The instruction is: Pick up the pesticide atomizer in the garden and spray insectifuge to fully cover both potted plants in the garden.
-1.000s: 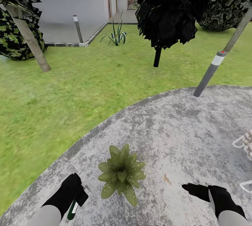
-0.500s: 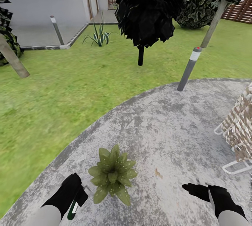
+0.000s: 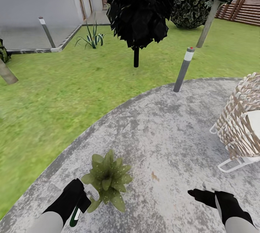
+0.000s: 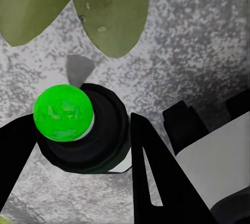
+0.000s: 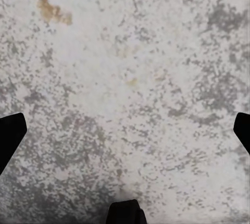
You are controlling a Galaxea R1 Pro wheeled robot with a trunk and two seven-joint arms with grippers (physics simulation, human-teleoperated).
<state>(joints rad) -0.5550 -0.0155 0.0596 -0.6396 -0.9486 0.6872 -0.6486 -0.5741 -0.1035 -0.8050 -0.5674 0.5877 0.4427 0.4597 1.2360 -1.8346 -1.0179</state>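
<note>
A potted plant [image 3: 106, 180] sits on the paved patio [image 3: 173, 132], near its left edge, with lawn [image 3: 72, 85] curving around behind and to the left. The left gripper [image 3: 81, 198] is just left of the plant, clamped on the pesticide atomizer [image 3: 76, 215], whose nozzle seems to touch the nearest leaves. The right gripper [image 3: 202, 194] hangs over bare paving, well right of the plant. A woven chair [image 3: 238, 124] stands at the patio's right side. 1 bollard [image 3: 183, 69] stands at the patio's far rim; a tree [image 3: 139, 9] rises beyond it.

End effector [image 4: 78, 140] grips atomizer [image 4: 83, 130] beside leaves [image 4: 112, 15].
</note>
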